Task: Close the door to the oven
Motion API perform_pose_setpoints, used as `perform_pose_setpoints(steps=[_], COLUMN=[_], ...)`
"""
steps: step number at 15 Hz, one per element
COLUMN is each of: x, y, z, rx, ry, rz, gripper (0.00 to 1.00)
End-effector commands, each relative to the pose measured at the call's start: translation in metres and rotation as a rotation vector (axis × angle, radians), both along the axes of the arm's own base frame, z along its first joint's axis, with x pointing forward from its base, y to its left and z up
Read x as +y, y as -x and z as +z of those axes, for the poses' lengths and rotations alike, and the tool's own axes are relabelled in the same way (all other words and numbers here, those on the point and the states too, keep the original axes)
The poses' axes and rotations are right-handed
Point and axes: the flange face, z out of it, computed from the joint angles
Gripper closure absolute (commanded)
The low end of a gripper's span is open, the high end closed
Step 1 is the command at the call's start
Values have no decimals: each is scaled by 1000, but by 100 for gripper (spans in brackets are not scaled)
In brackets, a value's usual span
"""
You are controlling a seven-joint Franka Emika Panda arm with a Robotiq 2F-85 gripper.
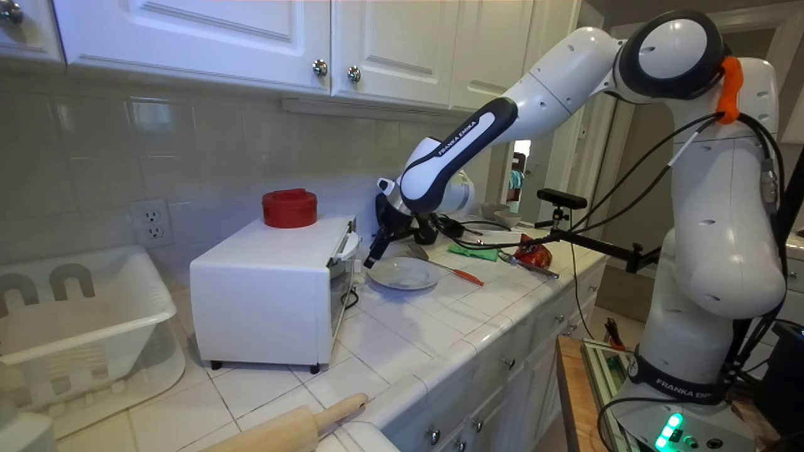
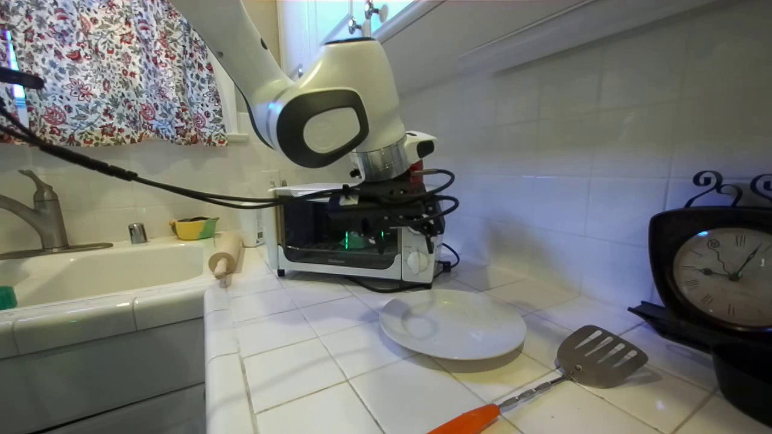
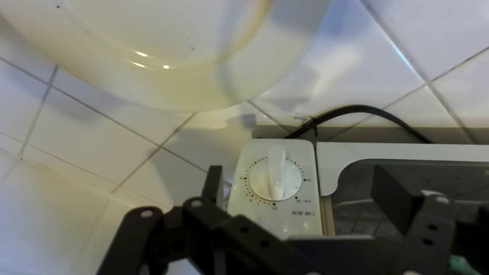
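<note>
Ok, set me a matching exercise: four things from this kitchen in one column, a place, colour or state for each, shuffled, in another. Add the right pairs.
1. Claw
2. Round tub
3. Spatula
4. Rolling pin

A. orange-handled
B. beside the sink
C. jaws apart
D. red, on top of the oven

Pairs: 1-C; 2-D; 3-A; 4-B.

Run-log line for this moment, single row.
task: close oven door | door: looks slightly ajar | pincer: open, nothing held, in front of oven | contact: unclear | plate: on counter
</note>
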Motion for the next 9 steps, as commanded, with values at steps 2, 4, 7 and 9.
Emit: perform_pose_setpoints(steps=[2,4,7,9], x=[-3,-1,-1,-1], y=[-15,-7,-11,-11], z=[0,1,2,2], rx=[-22,-10,-18,-18], ry=[-9,-4,-12,-13], rz=[19,5,2,1], gripper=[0,0,0,0])
